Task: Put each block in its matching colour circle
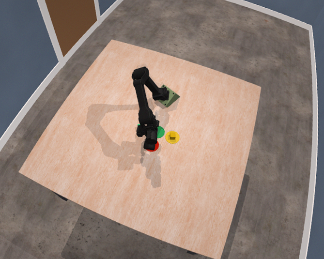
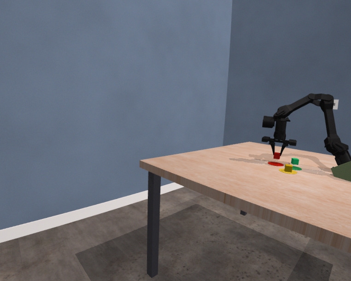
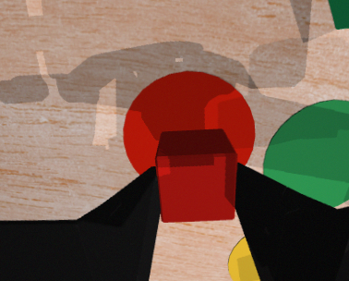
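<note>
My gripper (image 3: 195,173) (image 2: 277,154) (image 1: 150,143) is shut on a red block (image 3: 196,185) (image 2: 276,155) and holds it a little above the red circle (image 3: 185,99) (image 2: 275,164) (image 1: 155,148). In the wrist view the block covers the circle's near edge. A green block (image 2: 294,160) (image 3: 341,14) stands on the table just outside the green circle (image 3: 309,152) (image 1: 161,132) (image 2: 298,168). A yellow block (image 1: 171,135) (image 2: 288,167) sits inside the yellow circle (image 1: 175,141) (image 2: 282,171) (image 3: 239,264).
The three circles lie close together near the middle of the wooden table (image 1: 186,185) (image 2: 234,181). The arm's green base mount (image 1: 172,97) (image 2: 342,173) stands behind them. A brown door (image 1: 61,6) is at the room's far left.
</note>
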Tool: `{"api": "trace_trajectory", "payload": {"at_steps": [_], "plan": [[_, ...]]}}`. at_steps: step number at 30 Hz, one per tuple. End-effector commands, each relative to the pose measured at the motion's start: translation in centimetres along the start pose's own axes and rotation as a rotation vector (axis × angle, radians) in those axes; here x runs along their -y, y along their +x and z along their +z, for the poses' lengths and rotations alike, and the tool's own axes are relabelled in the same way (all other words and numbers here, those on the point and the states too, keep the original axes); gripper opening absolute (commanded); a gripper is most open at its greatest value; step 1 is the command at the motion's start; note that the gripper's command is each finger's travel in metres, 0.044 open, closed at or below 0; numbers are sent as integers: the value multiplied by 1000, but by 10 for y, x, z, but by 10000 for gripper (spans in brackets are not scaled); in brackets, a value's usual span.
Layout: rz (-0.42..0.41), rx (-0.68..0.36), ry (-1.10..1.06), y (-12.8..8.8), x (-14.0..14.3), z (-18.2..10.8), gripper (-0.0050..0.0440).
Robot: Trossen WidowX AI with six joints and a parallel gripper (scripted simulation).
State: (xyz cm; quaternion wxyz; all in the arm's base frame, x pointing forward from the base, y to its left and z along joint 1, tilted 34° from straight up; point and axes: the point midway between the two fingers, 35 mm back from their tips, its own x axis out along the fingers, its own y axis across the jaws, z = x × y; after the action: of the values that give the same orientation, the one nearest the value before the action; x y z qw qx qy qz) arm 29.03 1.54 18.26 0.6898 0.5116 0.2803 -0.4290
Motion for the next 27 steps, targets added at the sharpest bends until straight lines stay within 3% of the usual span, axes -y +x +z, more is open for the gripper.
{"api": "trace_trajectory", "payload": {"at_steps": [1, 27], "plan": [[18, -3, 7, -4, -3, 2, 105], [5, -3, 1, 35, -2, 0, 105]]}}
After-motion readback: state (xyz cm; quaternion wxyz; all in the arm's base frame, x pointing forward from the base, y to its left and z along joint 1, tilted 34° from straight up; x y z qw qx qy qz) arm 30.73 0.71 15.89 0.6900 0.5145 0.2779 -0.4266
